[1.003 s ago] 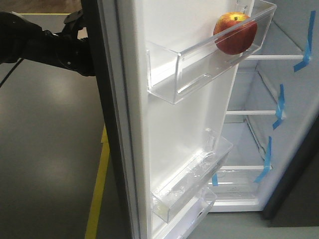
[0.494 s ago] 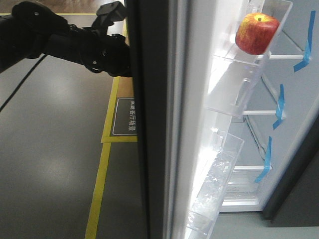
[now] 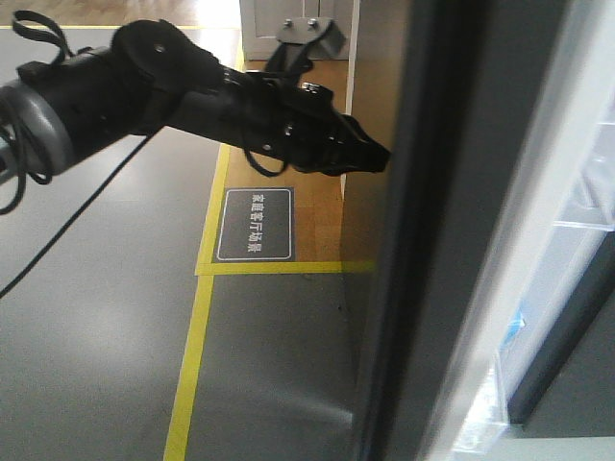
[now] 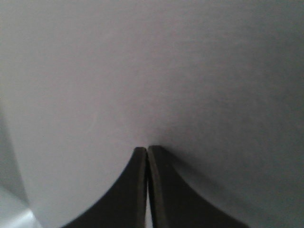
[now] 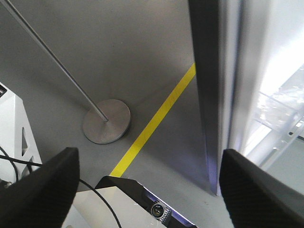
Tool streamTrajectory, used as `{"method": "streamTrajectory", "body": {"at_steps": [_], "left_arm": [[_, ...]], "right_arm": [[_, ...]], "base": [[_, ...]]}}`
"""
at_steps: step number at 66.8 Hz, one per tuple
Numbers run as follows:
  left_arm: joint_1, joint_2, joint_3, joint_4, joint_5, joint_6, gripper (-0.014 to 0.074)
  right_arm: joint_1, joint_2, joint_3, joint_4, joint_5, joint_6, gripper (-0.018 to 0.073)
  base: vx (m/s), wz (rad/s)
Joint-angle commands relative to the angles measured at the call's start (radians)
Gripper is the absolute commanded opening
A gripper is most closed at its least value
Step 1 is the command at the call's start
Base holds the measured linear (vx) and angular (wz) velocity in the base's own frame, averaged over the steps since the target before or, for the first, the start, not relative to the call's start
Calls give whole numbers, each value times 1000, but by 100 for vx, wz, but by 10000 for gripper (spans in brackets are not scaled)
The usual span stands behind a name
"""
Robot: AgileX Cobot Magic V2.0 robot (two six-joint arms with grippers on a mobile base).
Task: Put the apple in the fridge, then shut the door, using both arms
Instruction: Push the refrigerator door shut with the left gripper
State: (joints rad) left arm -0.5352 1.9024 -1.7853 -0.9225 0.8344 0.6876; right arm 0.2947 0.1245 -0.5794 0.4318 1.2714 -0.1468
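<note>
Above the grey floor [image 3: 96,336], left fingers [image 4: 127,199], pressed together, touch the door [image 4: 152,71].

The left arm [image 3: 144,86] stretches out level, the left gripper [image 4: 147,151] pinched closed; the right gripper [image 5: 149,156] gapes wide, empty.

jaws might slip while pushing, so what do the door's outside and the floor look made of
Door: likely coated sheet metal, dark grey, matt; smooth, only a soft sheen. Floor: probably sealed concrete or epoxy, grey, semi-gloss; it shows blurred light reflections.
</note>
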Motion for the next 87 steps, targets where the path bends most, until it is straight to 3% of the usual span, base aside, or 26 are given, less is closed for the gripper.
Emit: {"method": "streamTrajectory", "body": {"at_steps": [1,19,37,42,53,68,74,87], "left_arm": [[-68,-61,-33,-70,-48,9,-6],[-178,-61,-33,-70,-126,25,-6],[-195,-62,-33,-26,-53,19,-6],[-195,-69,-33,54,-35,-31,-6],[-195,-121,-28,357,-27,-234,-6],[-195,-219,-14,697,-36,-434,-6],[-195,-273,56,778,-68,-497,-6],[-192,-421,322,829,-226,-531,-6]], "right_arm": [[-6,16,-21,19,12,-9,574],[-6,16,-21,19,12,-9,574],[-6,16,-21,19,12,-9,574],[-6,16,-21,19,12,-9,574],[-6,16,-21,19,12,-9,574],[-6,16,-21,19,12,-9,574],[-6,16,-21,19,12,-9,574],[-6,16,-21,19,12,-9,574]], "base": [[0,0],[0,0],[0,0],[0,0],[0,0],[0,0],[0,0],[0,0]]}}
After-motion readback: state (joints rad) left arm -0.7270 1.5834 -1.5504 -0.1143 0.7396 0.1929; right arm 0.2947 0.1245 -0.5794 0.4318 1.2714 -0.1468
